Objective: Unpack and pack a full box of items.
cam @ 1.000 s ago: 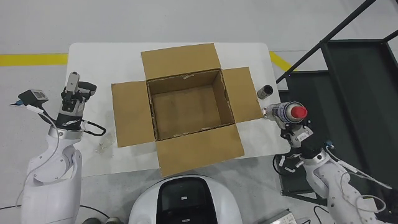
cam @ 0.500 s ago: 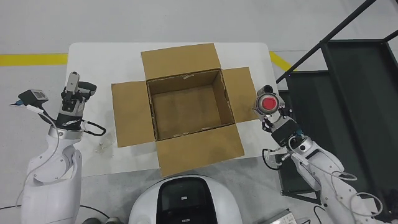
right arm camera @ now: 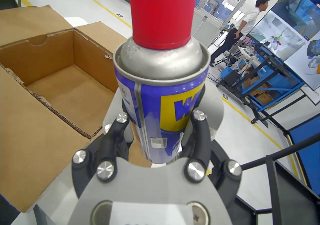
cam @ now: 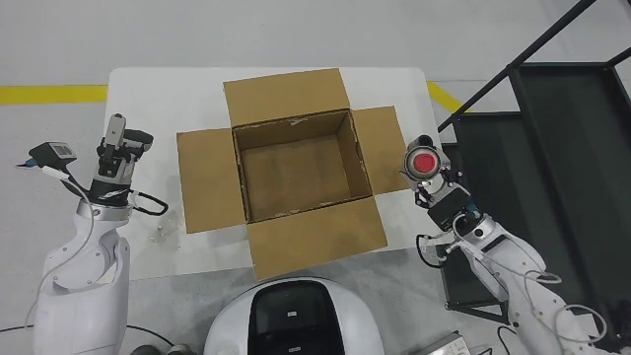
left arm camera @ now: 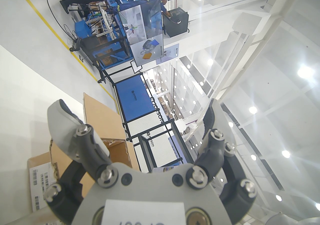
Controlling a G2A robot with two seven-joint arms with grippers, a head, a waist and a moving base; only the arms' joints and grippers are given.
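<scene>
An open cardboard box (cam: 296,168) sits mid-table with all its flaps folded out and nothing inside. My right gripper (cam: 430,182) is shut on a blue and yellow spray can (cam: 425,164) with a red cap, held upright just off the box's right flap. In the right wrist view the can (right arm camera: 160,86) stands between the fingers (right arm camera: 200,123), with the box interior (right arm camera: 70,91) beyond. My left gripper (cam: 124,138) is open with nothing in it, just inside the table's left edge. In the left wrist view the left gripper (left arm camera: 137,116) points up past the box (left arm camera: 105,121).
A small dark cylinder (cam: 423,141) stands on the table (cam: 158,89) right behind the held can. A small clear scrap (cam: 163,229) lies near the table's front left. A dark metal frame (cam: 552,158) stands close beside the table's right edge.
My right gripper turned the spray can from lying sideways to cap-up and carried it left to the box's right flap. The left arm has not moved.
</scene>
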